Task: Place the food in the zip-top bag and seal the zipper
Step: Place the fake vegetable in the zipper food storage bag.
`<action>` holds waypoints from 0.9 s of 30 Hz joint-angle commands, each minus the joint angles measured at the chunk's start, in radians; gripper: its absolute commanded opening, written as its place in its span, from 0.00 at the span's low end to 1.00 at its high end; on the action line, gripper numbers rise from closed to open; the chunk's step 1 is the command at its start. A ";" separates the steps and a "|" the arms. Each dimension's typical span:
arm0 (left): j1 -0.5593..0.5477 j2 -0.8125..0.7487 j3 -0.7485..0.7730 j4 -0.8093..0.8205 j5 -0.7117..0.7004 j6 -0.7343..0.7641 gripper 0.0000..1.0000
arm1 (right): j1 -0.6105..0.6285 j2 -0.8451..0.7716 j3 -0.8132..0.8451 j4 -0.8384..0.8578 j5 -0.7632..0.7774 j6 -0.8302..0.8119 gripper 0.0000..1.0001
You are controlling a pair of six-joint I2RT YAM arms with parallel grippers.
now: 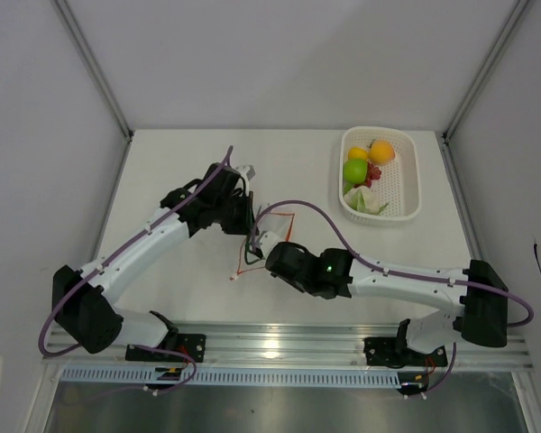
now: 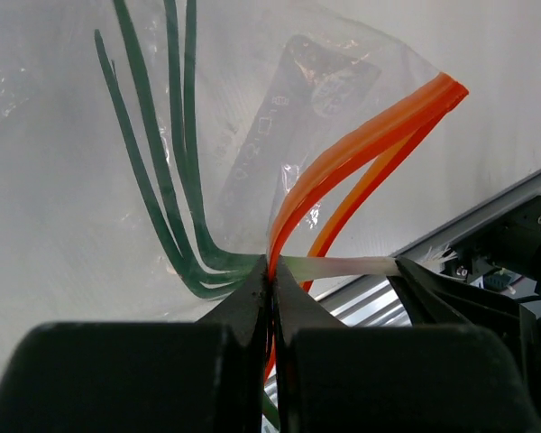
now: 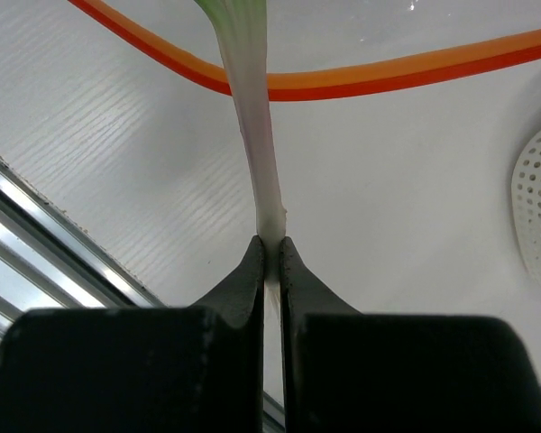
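Two grippers are engaged at mid-table. We find the left gripper (image 2: 270, 273) pinched fully closed on the zipper (image 2: 370, 144), the red-orange strip at the mouth of the zip-top bag (image 2: 63, 180). The right gripper (image 3: 271, 244) is likewise closed, nipping the pale root end of the green stalks (image 2: 162, 189). The green blades fan out against the clear plastic, and the pale end crosses the strip towards the right fingers; whether the blades lie wholly inside we cannot tell. Well apart, at the far right of the table (image 1: 180, 171), the white perforated basket (image 1: 408, 185) holds the green apple (image 1: 353, 170), orange-yellow round fruit (image 1: 382, 151), yellow piece (image 1: 358, 153), red bits (image 1: 372, 175) and pale leafy piece (image 1: 365, 204).
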 commanded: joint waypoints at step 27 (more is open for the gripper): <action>-0.019 -0.094 -0.099 0.167 0.244 -0.117 0.01 | -0.015 0.101 0.072 0.347 0.310 -0.021 0.02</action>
